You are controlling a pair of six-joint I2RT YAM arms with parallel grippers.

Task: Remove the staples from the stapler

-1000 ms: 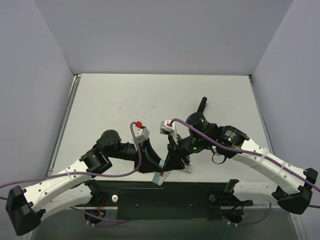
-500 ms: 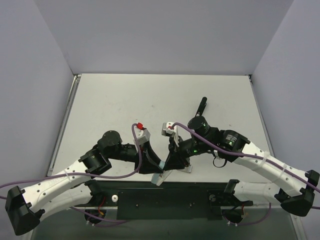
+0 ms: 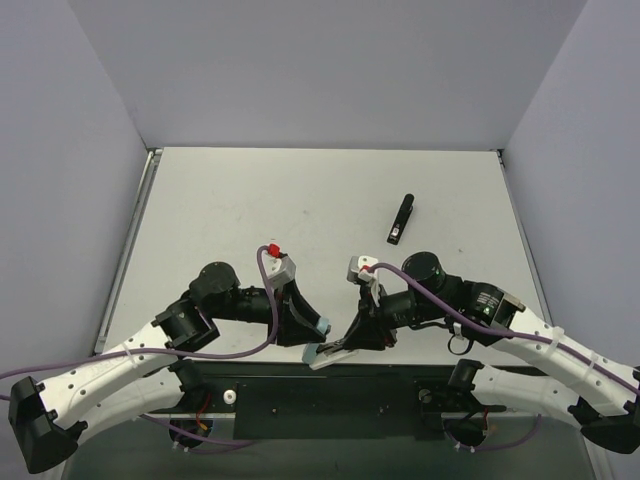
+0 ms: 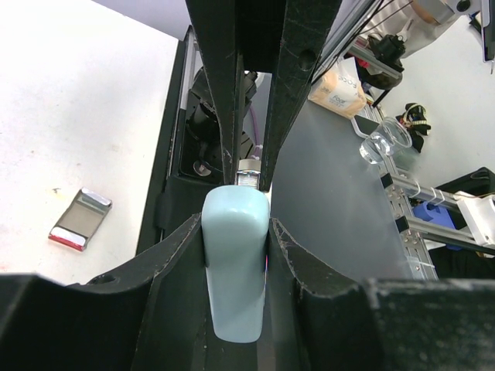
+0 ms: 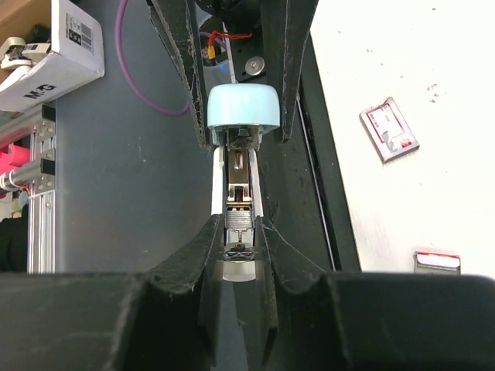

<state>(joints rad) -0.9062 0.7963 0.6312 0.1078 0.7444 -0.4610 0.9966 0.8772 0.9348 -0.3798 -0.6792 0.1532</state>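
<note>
The left arm (image 3: 110,365) at 8 o'clock and the right arm (image 3: 545,340) at 4 o'clock are showing white shells between black joints. A purple cable (image 3: 268,300) is trailing along each to a red plug (image 3: 275,249) on a grey camera block (image 3: 286,267). The left gripper (image 3: 318,328) and right gripper (image 3: 352,338) are showing matte black fingers (image 5: 178,294).

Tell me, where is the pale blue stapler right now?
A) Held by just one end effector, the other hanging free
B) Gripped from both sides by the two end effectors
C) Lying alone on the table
B: the blue stapler is pinched at one end by the left end effector and at the other by the right end effector; only the black stapler lies alone.
</note>
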